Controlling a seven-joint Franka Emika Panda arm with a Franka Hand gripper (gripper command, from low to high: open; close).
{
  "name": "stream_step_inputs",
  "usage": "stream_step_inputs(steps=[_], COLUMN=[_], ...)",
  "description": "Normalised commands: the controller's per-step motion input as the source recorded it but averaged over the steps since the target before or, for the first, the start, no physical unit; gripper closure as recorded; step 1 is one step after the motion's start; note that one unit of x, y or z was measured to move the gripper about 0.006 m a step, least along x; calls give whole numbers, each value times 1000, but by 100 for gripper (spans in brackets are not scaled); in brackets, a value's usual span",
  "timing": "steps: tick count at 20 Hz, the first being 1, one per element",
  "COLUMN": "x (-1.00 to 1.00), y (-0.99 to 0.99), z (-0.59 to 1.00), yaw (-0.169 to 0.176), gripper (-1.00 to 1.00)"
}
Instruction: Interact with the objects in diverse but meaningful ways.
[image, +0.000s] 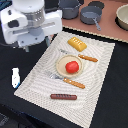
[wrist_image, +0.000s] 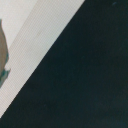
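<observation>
My gripper (image: 36, 46) hangs near the edge of the beige placemat (image: 95, 85) at the exterior view's left, its two dark fingertips apart and nothing between them. A red tomato (image: 72, 66) sits on the round tan plate (image: 61, 64) mid-mat. The yellow-orange ridged bread (image: 77, 43) lies beyond the plate. The brown sausage (image: 63, 96) lies near the mat's front edge. The white-and-blue bottle (image: 15, 77) lies on the dark table left of the mat. The wrist view shows the mat's edge (wrist_image: 35, 40) and dark table (wrist_image: 85, 75), with part of one finger at the left.
A knife (image: 87, 58) and a fork (image: 70, 81) with orange handles flank the plate. Two grey pots (image: 70, 7) (image: 91, 17) and a bowl (image: 122, 17) stand on the brown surface at the back. A tan shape (wrist_image: 2, 50) shows at the wrist view's edge.
</observation>
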Motion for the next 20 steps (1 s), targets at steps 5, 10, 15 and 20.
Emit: stream_step_inputs(steps=[5, 10, 15, 20], x=[-465, -110, 17, 46], y=[-755, -259, -155, -181], z=[-111, -144, -210, -282], yaw=[0, 8, 4, 3], gripper=[-100, -100, -100, -100])
